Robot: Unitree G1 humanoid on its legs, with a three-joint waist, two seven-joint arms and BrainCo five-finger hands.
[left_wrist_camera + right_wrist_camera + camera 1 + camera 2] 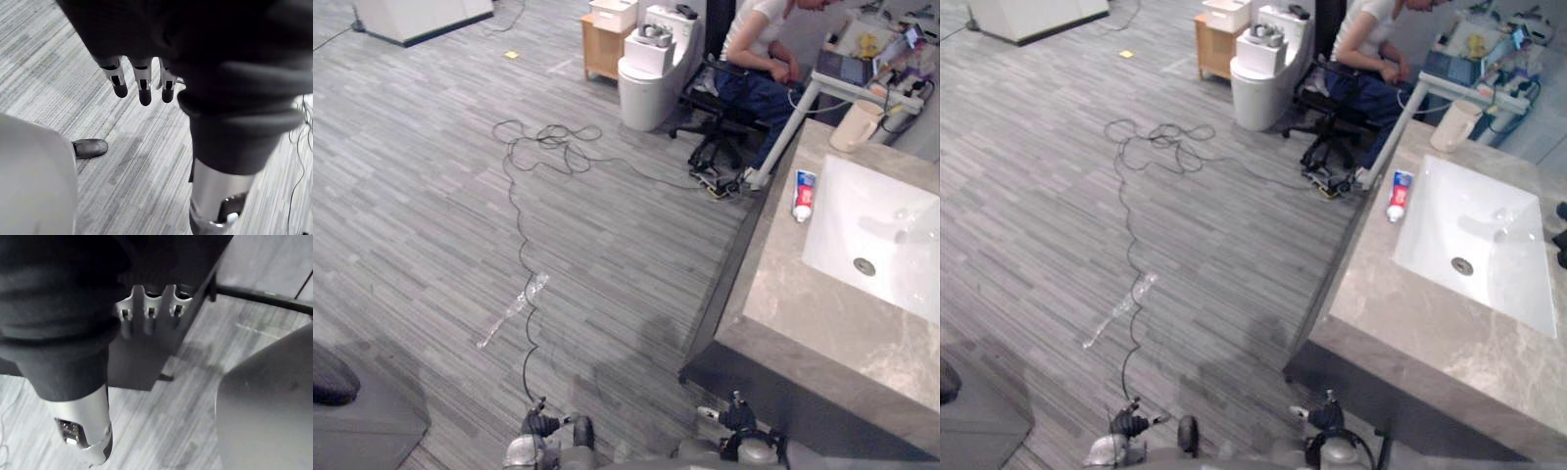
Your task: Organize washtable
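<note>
Marble washtable [822, 323]: white-red tube [803, 195], maybe toothpaste; left robot hand [142, 83], right robot hand [149, 313] uncurled

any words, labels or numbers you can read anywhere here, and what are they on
Nothing here can be read.
toothpaste tube beside the sink: red and blue print, too small to read.
screen: too blurred to read.

Print on the toothpaste tube [804, 195], seemingly illegible.
</note>
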